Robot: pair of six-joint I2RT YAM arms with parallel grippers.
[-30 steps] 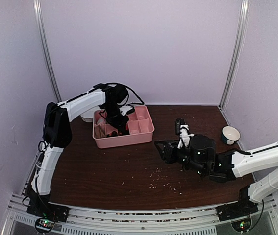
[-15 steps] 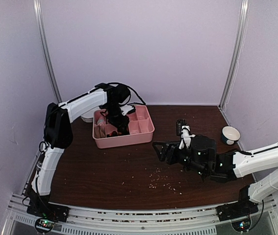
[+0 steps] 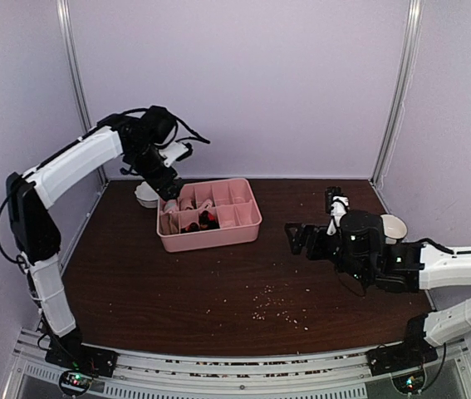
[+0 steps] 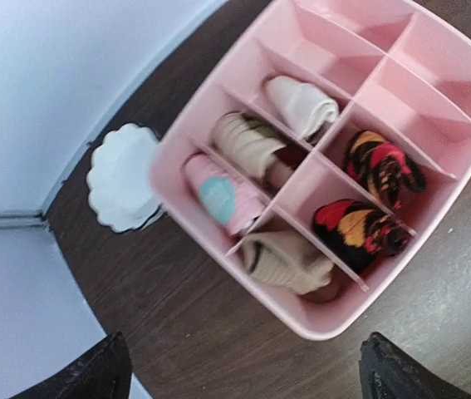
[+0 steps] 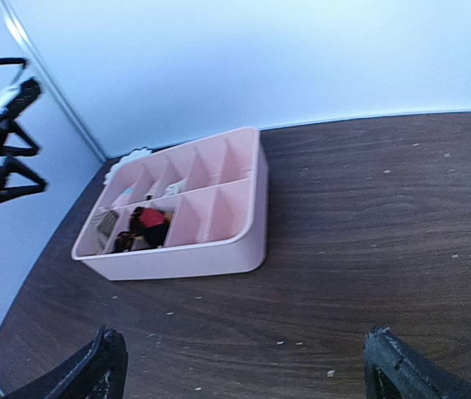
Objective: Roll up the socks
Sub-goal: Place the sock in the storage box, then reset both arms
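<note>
Rolled socks sit in the compartments of the pink tray [image 4: 401, 83] [image 3: 247, 223]. Two black argyle socks [image 4: 360, 233] [image 3: 203, 220] fill neighbouring cells, and one shows as a red and black lump [image 5: 145, 226] in the right wrist view. Cream-white socks [image 4: 289, 262] with brown patches lie in the cells beside them. My left gripper [image 3: 169, 179] [image 4: 243, 384] hangs open and empty above the tray's back left corner. To the right of the tray, my right gripper [image 3: 298, 239] [image 5: 252, 374] is open and empty, high over the table.
A white scalloped dish [image 4: 123, 179] [image 3: 145, 196] sits just behind the tray's left end. A small white bowl [image 3: 394, 224] stands at the right edge, partly behind the right arm. Crumbs [image 3: 268, 306] are scattered on the dark wooden table in front of the tray.
My left gripper has risen out of the tray and opened wide, leaving the socks inside. My right gripper has drawn back to the right and opened too.
</note>
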